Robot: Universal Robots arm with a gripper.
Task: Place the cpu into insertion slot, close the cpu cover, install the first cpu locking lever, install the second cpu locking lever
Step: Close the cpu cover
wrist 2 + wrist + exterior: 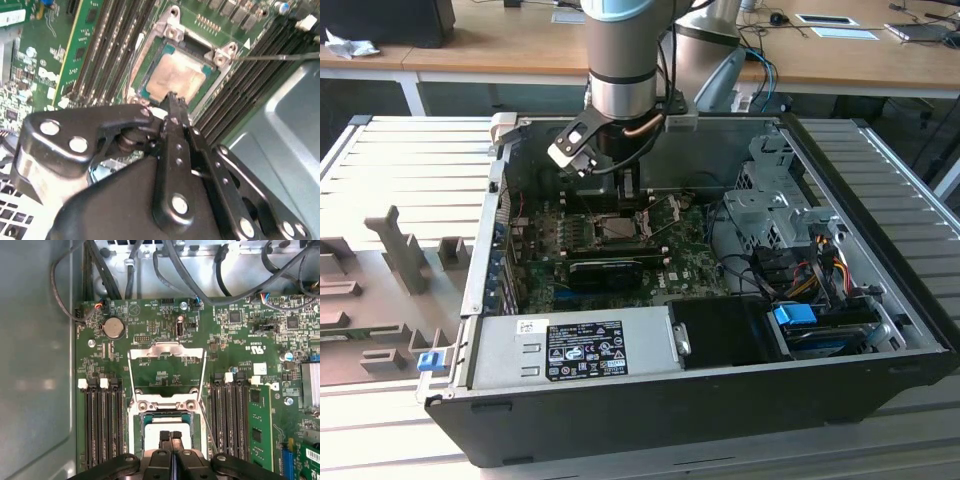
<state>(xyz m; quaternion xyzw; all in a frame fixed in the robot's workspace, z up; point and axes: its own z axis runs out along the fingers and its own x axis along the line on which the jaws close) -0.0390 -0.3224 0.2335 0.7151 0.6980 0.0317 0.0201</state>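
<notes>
We record the cpu as matt, pale silvery-beige metal; the insertion slot rim round it is bright bare metal. Beside that slot the circuit board is glossy green, and the gripper above the slot is smooth black with shiny screw heads.

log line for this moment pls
cpu: in insertion slot | cpu cover: open | gripper: shut, tips over cpu
</notes>
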